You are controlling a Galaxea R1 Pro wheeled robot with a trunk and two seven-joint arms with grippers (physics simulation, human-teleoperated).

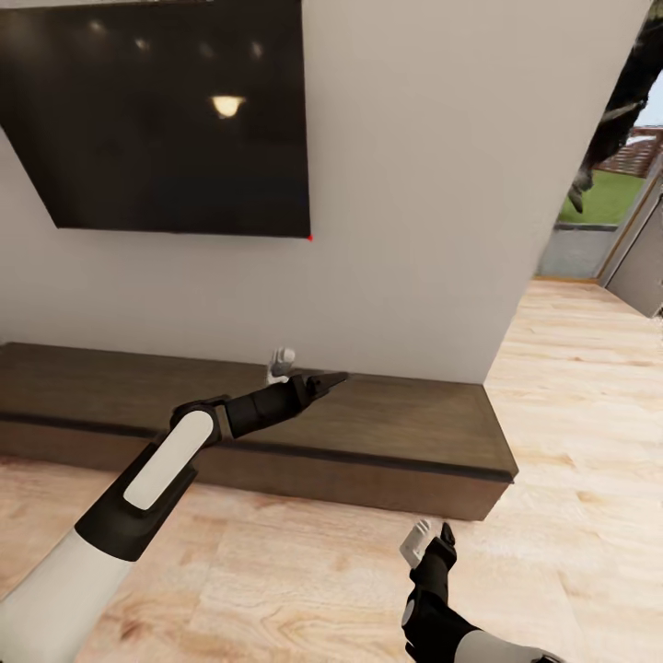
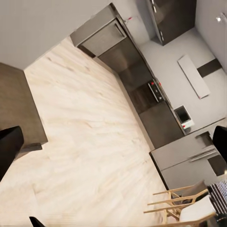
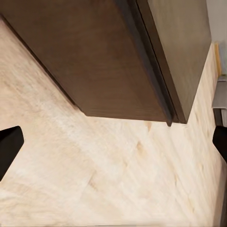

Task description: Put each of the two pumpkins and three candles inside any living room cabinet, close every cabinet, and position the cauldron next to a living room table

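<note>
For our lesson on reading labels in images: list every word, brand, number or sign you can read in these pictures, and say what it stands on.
None: no readable text in any view.
The television on the wall is a blank dark screen with no brand visible.
The cabinet has plain wood fronts without labels.
The kitchen units in the left wrist view carry no legible marks.

White arm shells with black joints, wrists and tapered black gripper (image 1: 324,379) fingers.
</note>
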